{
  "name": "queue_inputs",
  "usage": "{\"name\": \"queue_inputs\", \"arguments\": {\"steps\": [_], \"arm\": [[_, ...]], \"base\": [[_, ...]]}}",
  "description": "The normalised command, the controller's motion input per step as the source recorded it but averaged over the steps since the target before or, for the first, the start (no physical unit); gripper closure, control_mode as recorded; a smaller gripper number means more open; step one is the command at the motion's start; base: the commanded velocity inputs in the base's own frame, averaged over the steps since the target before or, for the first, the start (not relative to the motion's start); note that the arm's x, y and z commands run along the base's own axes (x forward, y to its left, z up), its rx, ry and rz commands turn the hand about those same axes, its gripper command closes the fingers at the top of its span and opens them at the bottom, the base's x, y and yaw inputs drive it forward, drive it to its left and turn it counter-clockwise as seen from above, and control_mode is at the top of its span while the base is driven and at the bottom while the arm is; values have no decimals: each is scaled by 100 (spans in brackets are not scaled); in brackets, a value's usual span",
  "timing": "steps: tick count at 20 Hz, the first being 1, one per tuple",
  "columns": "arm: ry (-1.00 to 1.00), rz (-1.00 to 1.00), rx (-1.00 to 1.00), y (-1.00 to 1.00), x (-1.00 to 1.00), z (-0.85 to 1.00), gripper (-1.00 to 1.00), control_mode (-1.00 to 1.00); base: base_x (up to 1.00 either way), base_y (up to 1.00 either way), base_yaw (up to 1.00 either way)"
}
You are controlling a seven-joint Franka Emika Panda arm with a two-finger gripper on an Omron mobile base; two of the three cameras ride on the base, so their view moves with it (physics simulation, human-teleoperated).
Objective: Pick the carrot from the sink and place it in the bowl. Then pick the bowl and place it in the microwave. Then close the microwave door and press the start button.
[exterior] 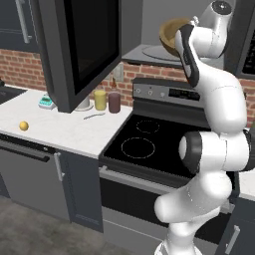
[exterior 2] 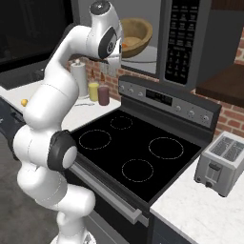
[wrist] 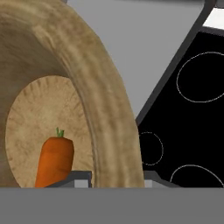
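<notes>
At the microwave (exterior 2: 190, 43) mouth, the gripper (wrist: 117, 177) has its jaws clamped on the bowl (exterior 2: 136, 35) rim, carrot (wrist: 54, 159) inside. Placing step in hand; next, judged: lower onto turntable, release.

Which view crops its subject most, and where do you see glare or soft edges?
Hand view: the bowl is cropped by the frame, with the carrot sharp inside; left base view: soft, slightly blurred, no glare on the microwave door; right base view: even lighting, no sheen on the stovetop.
</notes>
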Motion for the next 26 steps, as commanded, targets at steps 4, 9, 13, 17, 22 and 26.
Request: {"name": "queue_inputs", "arguments": {"steps": [4, 9, 13, 17, 22, 26], "arm": [[1, 0, 0, -8, 44, -15, 100, -100], [1, 0, 0, -2, 46, -18, 100, -100], [1, 0, 0, -3, 48, -16, 100, -100], [1, 0, 0, -4, 49, -13, 100, -100], [1, 0, 0, -5, 50, -12, 100, -100], [1, 0, 0, 0, 34, -28, -100, -100]], "base": [[0, 0, 0], [0, 0, 0], [0, 0, 0], [0, 0, 0], [0, 0, 0], [0, 0, 0]]}}
